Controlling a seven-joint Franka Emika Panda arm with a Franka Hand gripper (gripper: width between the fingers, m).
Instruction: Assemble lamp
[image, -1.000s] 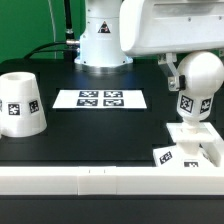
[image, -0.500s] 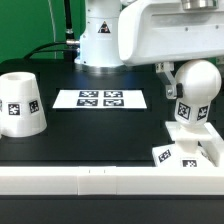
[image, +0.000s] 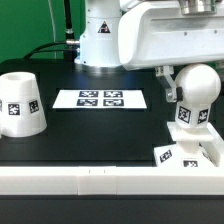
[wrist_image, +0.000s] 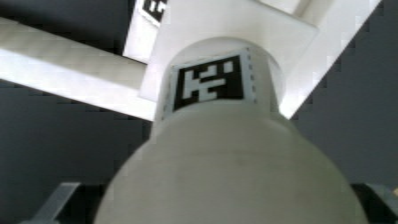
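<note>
Tool: the tool (image: 196, 83) hangs from the white arm (image: 165, 35) at the exterior view's right and is clamped on the bulb. One dark finger (image: 167, 82) shows against the ball's side in the exterior view, and dark pads (wrist_image: 59, 203) flank it in the wrist view.
Bulb: the bulb (image: 197, 90) is upright, ball uppermost, with its tagged neck pointing down onto the raised middle of the base. Whether the neck is fully seated cannot be told.
Base: the base (image: 200, 150) lies flat on the black desk (image: 100, 135), just behind the long white rail (image: 100, 181).
Shade: the shade (image: 20, 103) stands on the desk at the exterior view's left, well apart from the base.
Marker board: the marker board (image: 100, 99) lies flat between the shade and the bulb, near the arm's foot.
</note>
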